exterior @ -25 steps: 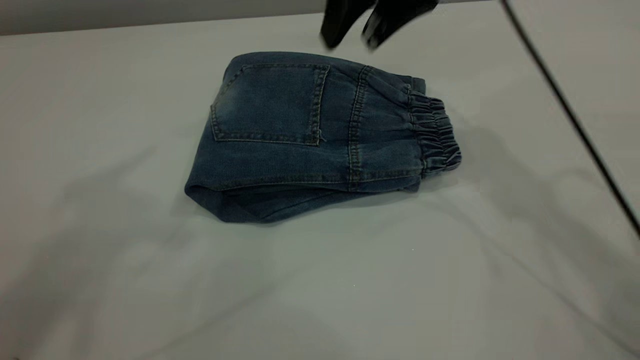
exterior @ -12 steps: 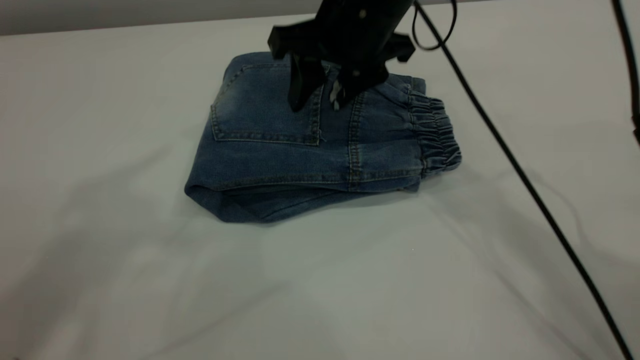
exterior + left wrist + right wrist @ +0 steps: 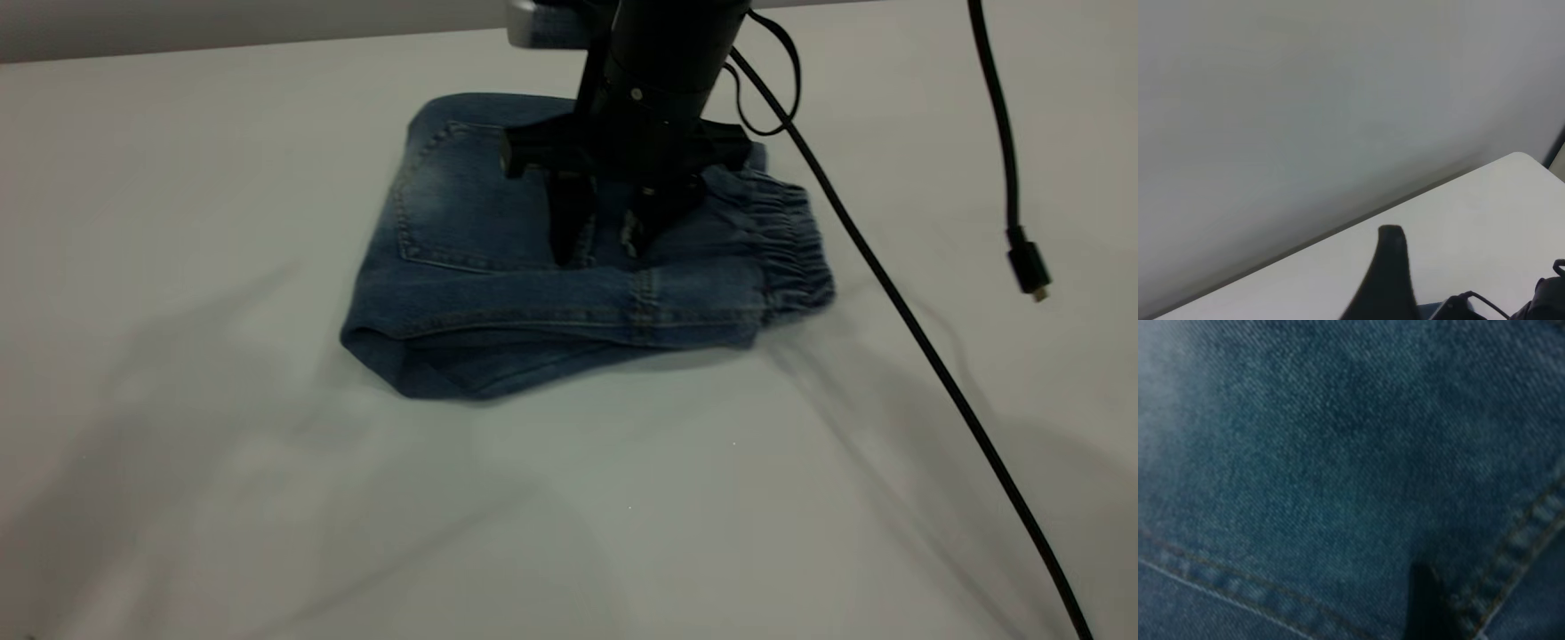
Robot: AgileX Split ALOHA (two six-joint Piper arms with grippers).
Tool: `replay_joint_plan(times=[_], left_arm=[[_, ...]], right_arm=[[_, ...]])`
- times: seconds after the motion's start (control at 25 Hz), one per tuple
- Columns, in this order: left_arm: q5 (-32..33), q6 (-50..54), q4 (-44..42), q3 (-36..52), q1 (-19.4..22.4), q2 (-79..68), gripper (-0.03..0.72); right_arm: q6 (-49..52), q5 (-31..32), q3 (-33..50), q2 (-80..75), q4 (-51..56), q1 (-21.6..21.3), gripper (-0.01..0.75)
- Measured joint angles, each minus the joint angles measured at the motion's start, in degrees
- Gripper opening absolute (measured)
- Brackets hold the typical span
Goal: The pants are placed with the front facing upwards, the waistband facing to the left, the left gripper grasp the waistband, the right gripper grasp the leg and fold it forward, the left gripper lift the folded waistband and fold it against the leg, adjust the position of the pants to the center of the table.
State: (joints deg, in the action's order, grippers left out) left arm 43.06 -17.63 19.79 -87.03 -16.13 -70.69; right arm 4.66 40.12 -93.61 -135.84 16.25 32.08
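Since a moment ago the folded short blue denim pants (image 3: 569, 258) have slid a little nearer on the pale grey surface (image 3: 178, 489), pressed from above. Soft, limp, fairly heavy denim (it drags rather than slips); the ruched waistband (image 3: 791, 244) gives the firmest hold. The black right hand (image 3: 605, 244), fingers slightly apart, rests on the pocket. The left hand (image 3: 1386, 280) hangs aside; its state I cannot tell.

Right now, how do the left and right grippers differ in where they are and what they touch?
The black wedge-fingered right gripper is down on the folded blue denim pants, its fingers spread, tips on the cloth. The black left gripper is off the pants, above the white table, touching nothing. The exterior view shows only the right one. Both are black.
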Motion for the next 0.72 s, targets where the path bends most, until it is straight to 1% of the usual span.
replay_joint_plan(times=[0.16, 0.28, 0.52, 0.72], left_arm=[[-0.1, -1.1, -0.1, 0.0, 0.0, 0.0, 0.591], [-0.1, -2.8, -0.1, 0.0, 0.0, 0.0, 0.591], [-0.2, -4.0, -0.2, 0.0, 0.0, 0.0, 0.591], [2.1, -4.0, -0.2, 0.0, 0.0, 0.3, 0.591]], right_arm=[[1.8, 4.4, 0.0, 0.0, 0.0, 0.0, 0.371], [1.8, 6.3, 0.0, 0.0, 0.2, 1.2, 0.371], [1.8, 8.5, 0.2, 2.9, -0.5, 2.9, 0.371], [1.5, 9.0, 0.1, 12.0, -4.7, 2.8, 0.371]])
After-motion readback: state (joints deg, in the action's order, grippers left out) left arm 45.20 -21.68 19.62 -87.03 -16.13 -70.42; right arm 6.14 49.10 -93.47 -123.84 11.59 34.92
